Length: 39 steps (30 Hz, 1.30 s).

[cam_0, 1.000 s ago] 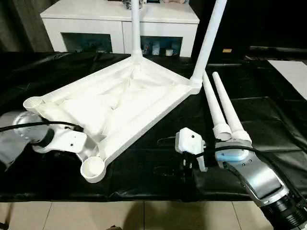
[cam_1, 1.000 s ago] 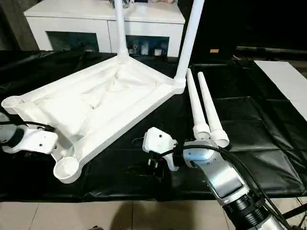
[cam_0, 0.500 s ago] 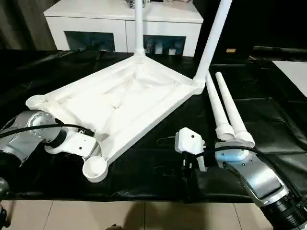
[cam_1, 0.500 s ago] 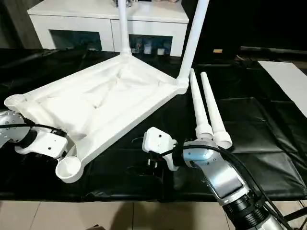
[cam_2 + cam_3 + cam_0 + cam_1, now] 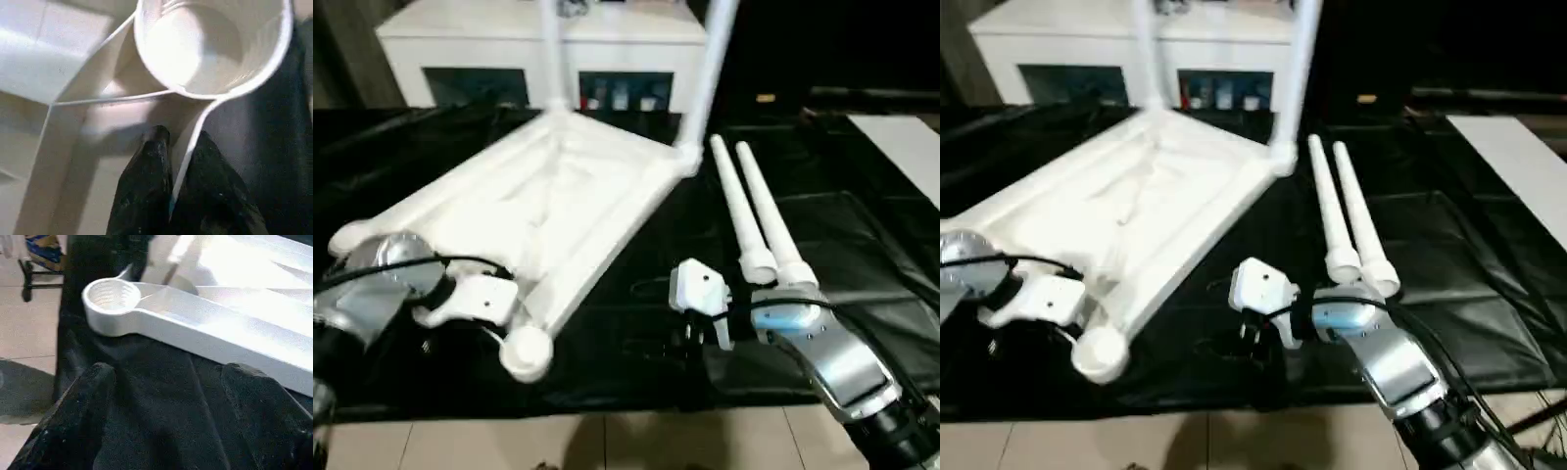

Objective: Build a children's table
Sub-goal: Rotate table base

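Head view: tabletop (image 5: 548, 206) lies underside up on black cloth (image 5: 862, 245), two legs (image 5: 710, 78) already standing in far sockets. Two loose legs (image 5: 749, 220) lie side by side at 3 o'clock of the tabletop, just beyond right gripper (image 5: 1258, 343). Left gripper (image 5: 504, 313) sits at near corner socket (image 5: 526, 352), approx. 7 o'clock of the tabletop.

Left wrist view: fingers (image 5: 146, 196) pinched shut on the thin rim wall just below the empty socket (image 5: 210, 44).

Right wrist view: fingers (image 5: 88, 396) spread wide, holding nothing, hovering over cloth; near socket (image 5: 111, 296) ahead at 11 o'clock.

Risk: rim grip is narrow; any tug may slip it off or swing the tabletop, tipping the standing legs or knocking loose legs away.
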Motion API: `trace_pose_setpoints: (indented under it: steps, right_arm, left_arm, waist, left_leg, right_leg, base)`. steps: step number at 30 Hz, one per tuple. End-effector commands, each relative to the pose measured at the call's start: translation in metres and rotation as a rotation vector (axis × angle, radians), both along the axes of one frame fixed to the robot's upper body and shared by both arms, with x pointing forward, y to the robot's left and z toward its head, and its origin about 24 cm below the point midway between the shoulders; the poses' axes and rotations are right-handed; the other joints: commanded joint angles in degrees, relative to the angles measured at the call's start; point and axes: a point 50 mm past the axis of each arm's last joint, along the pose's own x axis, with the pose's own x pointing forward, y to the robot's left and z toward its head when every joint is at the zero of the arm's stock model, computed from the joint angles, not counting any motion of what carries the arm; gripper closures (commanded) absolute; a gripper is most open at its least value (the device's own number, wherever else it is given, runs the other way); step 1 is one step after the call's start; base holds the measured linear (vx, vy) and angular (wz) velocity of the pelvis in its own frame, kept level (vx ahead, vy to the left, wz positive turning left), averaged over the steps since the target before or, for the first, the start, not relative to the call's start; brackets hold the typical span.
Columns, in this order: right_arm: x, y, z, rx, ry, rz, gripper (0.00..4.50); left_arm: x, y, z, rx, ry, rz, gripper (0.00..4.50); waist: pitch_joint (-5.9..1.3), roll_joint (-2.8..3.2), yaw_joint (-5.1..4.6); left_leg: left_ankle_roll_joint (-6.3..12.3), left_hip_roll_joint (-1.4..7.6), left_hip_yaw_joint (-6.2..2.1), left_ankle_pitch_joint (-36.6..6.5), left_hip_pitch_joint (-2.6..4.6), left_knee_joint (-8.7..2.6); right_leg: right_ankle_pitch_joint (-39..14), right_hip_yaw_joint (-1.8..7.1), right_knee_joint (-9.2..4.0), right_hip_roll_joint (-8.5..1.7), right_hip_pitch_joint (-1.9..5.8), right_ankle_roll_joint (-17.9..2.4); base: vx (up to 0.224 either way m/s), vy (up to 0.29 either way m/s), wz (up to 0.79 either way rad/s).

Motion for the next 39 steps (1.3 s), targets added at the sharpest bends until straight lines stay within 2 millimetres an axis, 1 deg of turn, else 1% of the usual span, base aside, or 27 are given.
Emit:
trace_pose_setpoints:
  steps: [1, 2, 4, 5, 6, 7, 8, 10, 13, 14, 15, 16, 17, 18, 22, 24, 25, 26, 27, 29, 31, 32, 33, 35, 36, 38, 39]
  right_arm:
    - [0.013, -0.011, 0.004, -0.015, -0.049, -0.105, 0.69]
    - [0.016, -0.012, 0.004, -0.016, -0.057, -0.128, 0.69]
    - [0.02, -0.014, 0.005, -0.012, -0.063, -0.153, 0.69]
    - [0.02, -0.014, 0.005, -0.012, -0.063, -0.153, 0.69]
    - [0.022, -0.015, 0.006, -0.011, -0.064, -0.171, 0.69]
    - [0.022, -0.016, 0.006, -0.011, -0.064, -0.175, 0.69]
    - [0.025, -0.016, 0.006, -0.013, -0.068, -0.201, 0.69]
    - [0.03, -0.018, 0.005, -0.017, -0.073, -0.242, 0.69]
    - [0.032, -0.019, 0.004, -0.026, -0.078, -0.264, 0.69]
    - [0.033, -0.019, 0.004, -0.024, -0.077, -0.268, 0.69]
    - [0.033, -0.019, 0.004, -0.026, -0.078, -0.27, 0.69]
    - [0.033, -0.02, 0.004, -0.029, -0.078, -0.272, 0.69]
    - [0.033, -0.02, 0.004, -0.033, -0.079, -0.274, 0.69]
    - [0.034, -0.021, 0.003, -0.037, -0.078, -0.291, 0.69]
    - [0.035, -0.023, 0.0, -0.053, -0.079, -0.322, 0.69]
    - [0.038, -0.027, -0.003, -0.074, -0.077, -0.367, 0.69]
    - [0.041, -0.03, -0.005, -0.092, -0.077, -0.395, 0.69]
    - [0.041, -0.03, -0.005, -0.092, -0.077, -0.395, 0.69]
    - [0.043, -0.032, -0.007, -0.106, -0.079, -0.431, 0.69]
    - [0.045, -0.035, -0.007, -0.117, -0.08, -0.46, 0.69]
    - [0.048, -0.039, -0.008, -0.132, -0.081, -0.504, 0.69]
    - [0.049, -0.041, -0.009, -0.137, -0.079, -0.52, 0.69]
    - [0.049, -0.042, -0.009, -0.14, -0.08, -0.527, 0.69]
    - [0.049, -0.043, -0.009, -0.142, -0.083, -0.535, 0.69]
    - [0.049, -0.044, -0.008, -0.143, -0.09, -0.541, 0.69]
    - [0.049, -0.044, -0.008, -0.143, -0.09, -0.541, 0.69]
    - [0.05, -0.045, -0.007, -0.144, -0.095, -0.563, 0.69]
  left_arm:
    - [-0.009, -0.003, -0.004, -0.074, 0.038, 0.079, 4.13]
    - [-0.013, -0.006, -0.004, -0.09, 0.041, 0.081, 4.13]
    - [-0.02, -0.016, -0.006, -0.15, 0.055, 0.098, 4.2]
    - [-0.02, -0.016, -0.006, -0.15, 0.055, 0.098, 4.24]
    - [-0.024, -0.03, -0.008, -0.225, 0.033, 0.149, 4.33]
    - [-0.025, -0.033, -0.008, -0.241, 0.026, 0.164, 4.37]
    - [-0.021, -0.04, -0.01, -0.282, -0.016, 0.24, 4.37]
    - [-0.014, -0.049, -0.015, -0.326, -0.092, 0.351, 4.44]
    - [-0.008, -0.055, -0.019, -0.346, -0.141, 0.466, 4.48]
    - [-0.007, -0.057, -0.02, -0.35, -0.142, 0.491, 4.48]
    - [-0.004, -0.058, -0.02, -0.351, -0.169, 0.522, 4.48]
    - [-0.001, -0.06, -0.021, -0.351, -0.203, 0.557, 4.48]
    - [0.001, -0.061, -0.021, -0.352, -0.215, 0.579, 4.48]
    - [0.005, -0.068, -0.021, -0.378, -0.24, 0.649, 4.48]
    - [0.008, -0.075, -0.022, -0.377, -0.275, 0.708, 4.48]
    - [0.017, -0.084, -0.02, -0.42, -0.344, 0.713, 4.48]
    - [0.022, -0.092, -0.019, -0.455, -0.381, 0.698, 4.48]
    - [0.022, -0.092, -0.019, -0.455, -0.381, 0.698, 4.48]
    - [0.028, -0.102, -0.018, -0.488, -0.438, 0.664, 4.48]
    - [0.03, -0.109, -0.018, -0.496, -0.469, 0.617, 4.48]
    - [0.032, -0.117, -0.02, -0.498, -0.505, 0.534, 4.48]
    - [0.032, -0.12, -0.021, -0.489, -0.512, 0.499, 4.48]
    - [0.033, -0.122, -0.021, -0.484, -0.511, 0.489, 4.48]
    - [0.033, -0.126, -0.021, -0.494, -0.502, 0.473, 4.48]
    - [0.035, -0.133, -0.018, -0.497, -0.523, 0.417, 4.48]
    - [0.035, -0.133, -0.018, -0.497, -0.523, 0.417, 4.48]
    - [0.038, -0.14, -0.017, -0.524, -0.524, 0.396, 4.48]
  waist:
    - [-3.26, 0.87, 0.34]
    - [-3.22, 0.92, 0.29]
    - [-3.19, 0.89, 0.08]
    - [-3.18, 0.9, 0.01]
    - [-3.23, 0.7, -0.11]
    - [-3.16, 0.77, -0.04]
    - [-3.16, 0.57, -0.11]
    - [-3.13, 0.59, 0.12]
    - [-3.12, 0.12, -0.34]
    - [-3.08, 0.11, -0.44]
    - [-3.18, 0.24, -0.52]
    - [-3.2, 0.17, -0.74]
    - [-3.19, 0.02, -0.78]
    - [-3.28, 0.14, -0.83]
    - [-3.54, 0.16, -0.83]
    - [-3.61, 0.17, -0.71]
    - [-3.6, 0.04, -0.65]
    - [-3.64, -0.03, -0.61]
    - [-3.55, -0.05, -0.39]
    - [-3.65, 0.07, -0.1]
    - [-3.53, -0.06, 0.22]
    - [-3.72, 0.09, 0.68]
    - [-3.63, 0.57, 0.99]
    - [-3.65, 0.46, 1.29]
    - [-3.72, 0.59, 1.61]
    - [-3.73, 0.66, 1.88]
    - [-3.68, 0.76, 1.93]
  left_leg:
    - [-2.15, 3.15, -1.46, -17.58, 0.26, -4.99]
    - [-1.98, 3.02, -1.37, -17.78, 0.41, -4.9]
    - [-1.61, 2.94, -1.32, -17.41, 0.3, -4.82]
    - [-1.31, 2.89, -1.27, -17.4, 0.31, -4.78]
    - [-1.18, 2.98, -1.2, -17.11, 0.29, -4.74]
    - [-0.99, 3.0, -1.2, -16.97, 0.33, -4.73]
    - [-0.81, 3.05, -1.06, -16.68, 0.48, -4.68]
    - [-0.6, 2.82, -1.06, -17.08, 0.52, -4.45]
    - [-0.4, 2.59, -1.42, -16.65, -0.33, -4.61]
    - [-0.12, 2.39, -1.5, -16.58, -0.58, -4.58]
    - [0.22, 2.29, -1.53, -16.31, -0.43, -4.37]
    - [0.34, 2.31, -1.55, -16.05, -0.53, -4.36]
    - [0.68, 2.29, -1.47, -15.8, -0.4, -4.25]
    - [0.94, 2.28, -1.48, -15.26, -0.45, -4.16]
    - [1.8, 2.34, -1.36, -12.51, -0.51, -3.98]
    - [2.47, 2.31, -1.25, -12.4, -0.3, -3.85]
    - [2.79, 2.12, -1.18, -11.93, -0.47, -3.74]
    - [2.78, 2.08, -1.1, -12.09, -0.37, -3.71]
    - [3.02, 2.07, -1.16, -12.25, -0.44, -3.78]
    - [2.84, 2.11, -1.19, -12.52, -0.3, -3.78]
    - [3.03, 2.0, -1.16, -12.53, -0.42, -3.85]
    - [2.91, 2.09, -1.07, -12.41, 0.07, -3.71]
    - [2.61, 2.27, -0.99, -12.72, 0.22, -3.76]
    - [2.44, 2.33, -1.01, -12.5, 0.08, -3.83]
    - [2.14, 2.33, -0.99, -12.59, 0.16, -3.84]
    - [1.96, 2.42, -1.0, -12.62, 0.19, -3.91]
    - [1.92, 2.39, -1.02, -12.66, 0.1, -3.93]
  right_leg:
    - [-15.8, 3.18, -3.91, -4.31, 2.44, -12.78]
    - [-16.29, 3.15, -4.09, -4.15, 2.27, -12.86]
    - [-15.89, 3.15, -4.05, -4.01, 2.37, -13.15]
    - [-16.04, 3.11, -4.1, -3.92, 2.39, -13.13]
    - [-15.5, 3.15, -3.92, -3.94, 2.5, -13.22]
    - [-15.63, 3.1, -4.0, -3.85, 2.45, -13.2]
    - [-15.64, 3.13, -4.14, -3.84, 2.38, -13.29]
    - [-17.67, 3.03, -4.46, -3.78, 2.27, -12.88]
    - [-20.39, 2.83, -4.54, -3.73, 2.9, -10.41]
    - [-22.8, 2.62, -4.85, -3.74, 2.99, -9.01]
    - [-23.74, 2.69, -5.15, -3.86, 2.77, -8.42]
    - [-23.48, 2.66, -5.12, -3.79, 2.81, -8.39]
    - [-23.2, 2.59, -5.3, -3.59, 2.63, -8.35]
    - [-22.41, 2.62, -5.16, -3.63, 2.68, -8.66]
    - [-17.31, 2.56, -4.88, -3.39, 2.76, -10.31]
    - [-15.92, 2.45, -4.97, -3.33, 2.65, -11.22]
    - [-15.43, 2.44, -5.06, -3.15, 2.65, -11.11]
    - [-15.38, 2.44, -5.0, -3.07, 2.61, -10.98]
    - [-16.36, 2.4, -5.23, -3.19, 2.65, -10.49]
    - [-17.21, 2.42, -5.18, -3.33, 2.66, -9.97]
    - [-18.57, 2.41, -5.41, -3.25, 2.58, -8.82]
    - [-18.92, 2.54, -5.41, -3.39, 2.3, -8.69]
    - [-18.63, 2.64, -5.37, -3.46, 2.16, -9.09]
    - [-18.21, 2.6, -5.27, -3.48, 2.29, -9.09]
    - [-17.64, 2.61, -5.21, -3.45, 2.24, -9.08]
    - [-16.97, 2.63, -5.13, -3.51, 2.24, -9.25]
    - [-16.99, 2.61, -5.15, -3.49, 2.27, -9.23]
  base:
    - [0.0, 0.0, 0.0]
    - [0.0, 0.0, 0.0]
    - [0.0, 0.0, 0.0]
    - [0.0, 0.0, 0.0]
    - [0.0, 0.0, 0.0]
    - [0.0, 0.0, 0.0]
    - [0.0, 0.0, 0.0]
    - [0.0, 0.0, 0.0]
    - [0.0, 0.0, 0.0]
    - [0.0, 0.0, 0.0]
    - [0.0, 0.0, 0.0]
    - [0.0, 0.0, 0.0]
    - [0.0, 0.0, 0.0]
    - [0.0, 0.0, 0.0]
    - [0.0, 0.0, 0.0]
    - [0.0, 0.0, 0.0]
    - [0.0, 0.0, 0.0]
    - [0.0, 0.0, 0.0]
    - [0.0, 0.0, 0.0]
    - [0.0, 0.0, 0.0]
    - [0.0, 0.0, 0.0]
    - [0.0, 0.0, 0.0]
    - [0.0, 0.0, 0.0]
    - [0.0, 0.0, 0.0]
    - [0.0, 0.0, 0.0]
    - [0.0, 0.0, 0.0]
    - [0.0, 0.0, 0.0]
